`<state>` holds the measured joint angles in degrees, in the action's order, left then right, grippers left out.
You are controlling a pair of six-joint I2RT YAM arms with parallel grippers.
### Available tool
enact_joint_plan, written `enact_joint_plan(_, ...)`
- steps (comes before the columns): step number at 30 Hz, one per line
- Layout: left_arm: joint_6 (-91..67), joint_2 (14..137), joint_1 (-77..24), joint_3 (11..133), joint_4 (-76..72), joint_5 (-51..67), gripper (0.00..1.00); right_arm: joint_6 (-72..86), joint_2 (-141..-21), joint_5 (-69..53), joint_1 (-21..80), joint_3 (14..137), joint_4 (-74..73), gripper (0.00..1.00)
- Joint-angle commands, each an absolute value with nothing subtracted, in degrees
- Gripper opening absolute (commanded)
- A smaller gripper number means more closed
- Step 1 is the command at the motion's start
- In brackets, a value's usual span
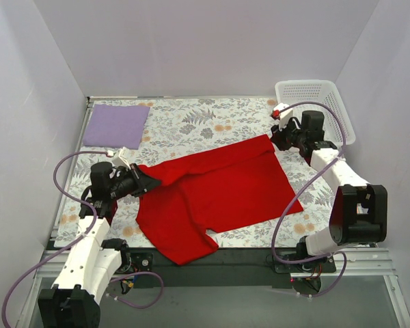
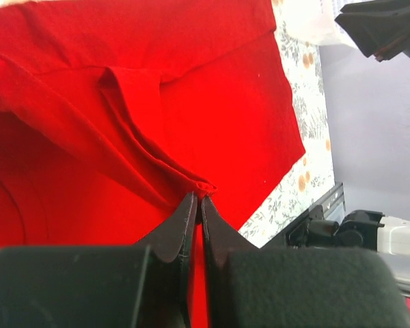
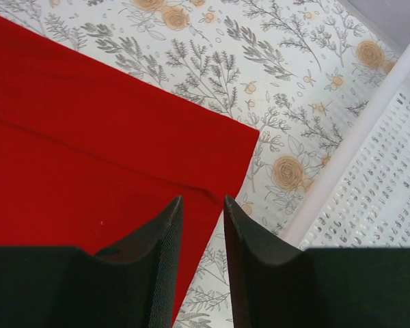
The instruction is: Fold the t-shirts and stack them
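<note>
The red t-shirt [image 2: 123,82] runs off left wrist view's top & left edges (pinched bit hidden in left claw [image 2: 198,199]).

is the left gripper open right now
No, in the left wrist view the left gripper is pinched shut on a raised fold of the red t-shirt.

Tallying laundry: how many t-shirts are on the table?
2. The red t-shirt lies spread centrally, its edge pinched by the left hand; the folded lavender t-shirt sits at the far left corner. None seems hidden.
</note>
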<state>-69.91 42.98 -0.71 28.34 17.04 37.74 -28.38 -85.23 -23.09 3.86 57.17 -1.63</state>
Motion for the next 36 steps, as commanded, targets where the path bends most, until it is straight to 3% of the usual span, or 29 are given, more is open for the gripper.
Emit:
enact_joint_plan(1, -70.05, 43.59, -1.49, 30.41, 19.07, 38.67, 0.0, -27.42, -81.57, -27.24, 3.69, 55.38, -3.34, 0.37)
enact_joint_plan(15, -70.66, 50.0, -1.85, 33.75, 28.55, 35.33, 0.0, -25.05, -74.71, -32.69, 3.52, 49.57, -5.19, 0.39)
enact_joint_plan(19, -69.87, 54.4, -2.28, 34.19, 32.25, 40.06, 0.12, -25.05, -73.39, -33.57, 2.73, 48.17, -5.19, 0.39)
enact_joint_plan(20, -69.79, 55.1, -2.37, 34.36, 32.86, 40.34, 0.23, -25.05, -73.04, -33.66, 2.55, 47.82, -5.19, 0.39)
enact_joint_plan(21, -69.61, 55.19, -2.37, 34.89, 33.13, 40.69, 0.25, -25.05, -72.52, -33.84, 1.94, 47.55, -5.19, 0.39)
enact_joint_plan(29, -66.62, 56.77, -2.37, 43.41, 31.82, 39.65, 0.41, -24.87, -70.58, -37.97, -1.49, 44.65, -5.18, 0.4)
enact_joint_plan(36, -63.28, 73.81, -4.99, 50.88, 30.32, 30.87, 0.48, -24.52, -70.49, -41.22, -4.04, 43.95, -5.19, 0.41)
